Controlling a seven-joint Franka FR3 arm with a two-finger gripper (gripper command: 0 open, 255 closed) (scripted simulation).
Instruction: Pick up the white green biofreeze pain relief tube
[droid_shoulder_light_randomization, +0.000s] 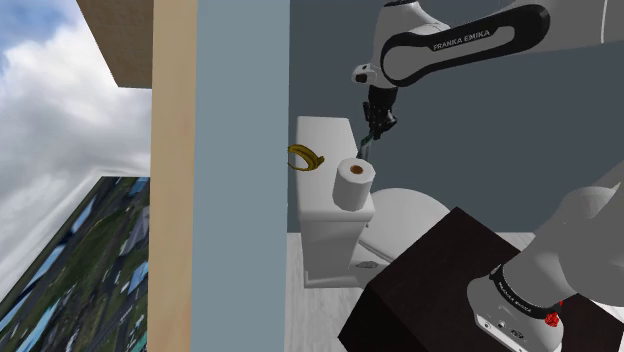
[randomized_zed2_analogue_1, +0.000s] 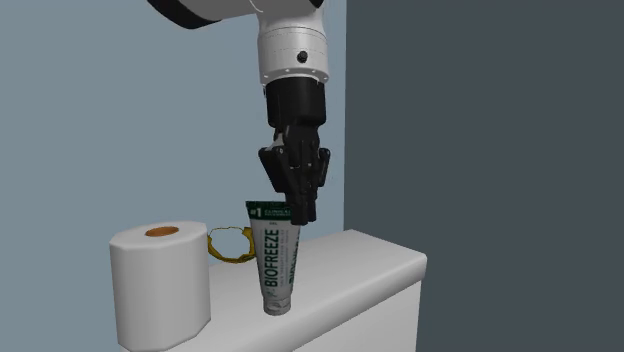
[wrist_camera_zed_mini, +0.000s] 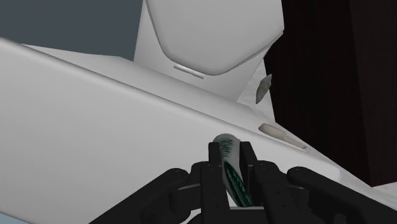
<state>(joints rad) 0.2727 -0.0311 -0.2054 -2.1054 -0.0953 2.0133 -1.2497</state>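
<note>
My gripper (wrist_camera_zed_mini: 231, 159) is closed nearly all the way; both fingers (wrist_camera_zed_mini: 215, 159) press on the flat top end of the Biofreeze tube (randomized_zed2_analogue_1: 277, 262), w/ only its thin edge btwn them; so I have it by the top, toward one corner. Tube hangs upright below me, cap down, white w/ green print; cap is at or just above the tank lid (randomized_zed2_analogue_1: 380, 262); can't tell which.

Handling, my guess: light, plastic, soft in the belly, stiffer at the crimp and the cap; a squeeze mid-body would dent it and could let it squirm out; the crimp is flat w/ two parallel faces, so it's the better hold. Skin looks smooth, prob. a bit slippery; so firm pinch and a straight-up lift, no swing, since the long body hangs off a small off-centre grip and may pivot.

On the same lid, near the tube but apart: toilet roll (randomized_zed2_analogue_1: 160, 285), standing on end; behind it a yellow loop (randomized_zed2_analogue_1: 228, 245) standing on its edge; neither touches the tube. Farther off, past the lid's edge, the toilet seat cover (wrist_camera_zed_mini: 210, 32); dark stand (droid_shoulder_light_randomization: 440, 290) next to that; blue-grey wall (randomized_zed2_analogue_1: 100, 100) at the back.
</note>
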